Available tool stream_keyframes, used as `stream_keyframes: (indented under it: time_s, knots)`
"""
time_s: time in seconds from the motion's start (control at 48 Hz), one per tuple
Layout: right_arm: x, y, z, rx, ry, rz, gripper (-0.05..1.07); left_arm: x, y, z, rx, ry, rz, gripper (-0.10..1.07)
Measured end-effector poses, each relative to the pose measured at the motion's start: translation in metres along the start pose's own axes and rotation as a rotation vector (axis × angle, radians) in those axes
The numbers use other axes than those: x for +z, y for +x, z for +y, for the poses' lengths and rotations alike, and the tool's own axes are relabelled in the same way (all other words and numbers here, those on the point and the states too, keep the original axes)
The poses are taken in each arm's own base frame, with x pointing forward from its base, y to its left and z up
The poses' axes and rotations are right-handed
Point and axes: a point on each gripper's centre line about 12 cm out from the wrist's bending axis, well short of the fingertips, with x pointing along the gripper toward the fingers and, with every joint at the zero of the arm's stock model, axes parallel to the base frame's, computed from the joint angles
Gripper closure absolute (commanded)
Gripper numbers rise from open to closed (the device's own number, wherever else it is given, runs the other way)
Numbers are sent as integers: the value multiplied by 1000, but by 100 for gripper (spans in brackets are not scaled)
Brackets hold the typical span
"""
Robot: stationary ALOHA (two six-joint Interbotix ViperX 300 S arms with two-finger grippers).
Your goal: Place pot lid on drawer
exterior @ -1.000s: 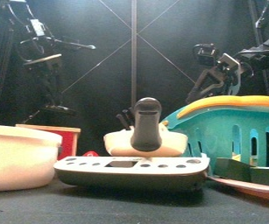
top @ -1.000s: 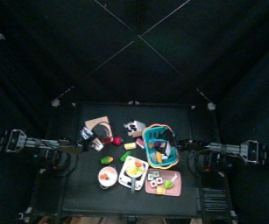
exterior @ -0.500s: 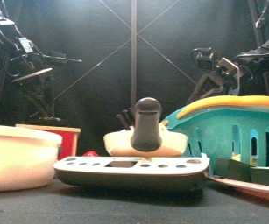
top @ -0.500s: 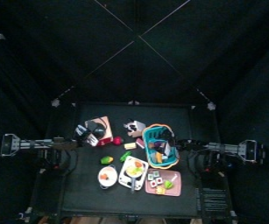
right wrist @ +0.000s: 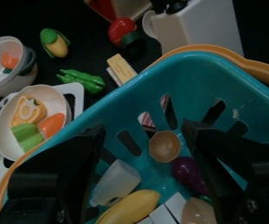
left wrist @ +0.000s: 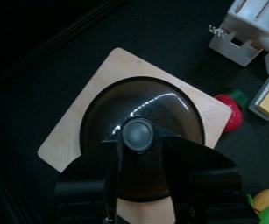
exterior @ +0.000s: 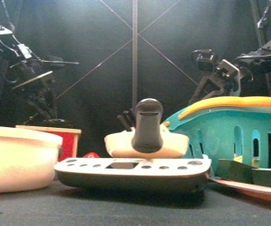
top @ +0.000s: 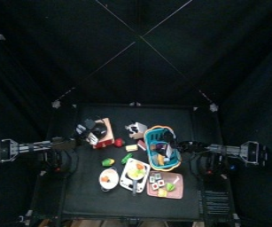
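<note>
The pot lid (left wrist: 134, 131), a dark dome with a round knob, lies flat on the pale tan top of the drawer (left wrist: 84, 109). In the top view the drawer (top: 99, 131) sits at the table's back left with the lid (top: 96, 134) as a dark patch on it. My left gripper (left wrist: 143, 188) holds the lid by its knob, part shut around it. The front view shows only the drawer's red-brown front (exterior: 62, 134) behind a white bowl. Over the teal basket (right wrist: 160, 105), my right gripper (right wrist: 160, 175) rests open and empty.
The teal-rimmed basket (top: 162, 146) holds toy food at centre right. A white plate with orange food (top: 108, 179) and trays lie in front. A white block (left wrist: 248, 31) and a red toy (left wrist: 232, 109) stand beside the drawer. A white bowl (exterior: 14, 159) fills the front left.
My left arm has drawn back to the left and come down. The lid has been lowered onto the drawer. The right arm has not moved.
</note>
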Motion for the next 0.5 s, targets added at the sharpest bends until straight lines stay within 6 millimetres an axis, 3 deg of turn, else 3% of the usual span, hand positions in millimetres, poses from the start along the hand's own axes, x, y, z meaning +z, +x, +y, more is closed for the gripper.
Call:
stream_keyframes:
  time_s: [0.312,0.5]
  knots:
    - [0,0,0,0,-3,0,3,0,1,-1,-3,0,0,8]
    - [0,0,0,0,0,0,3,0,1,-1,-5,0,-1,7]
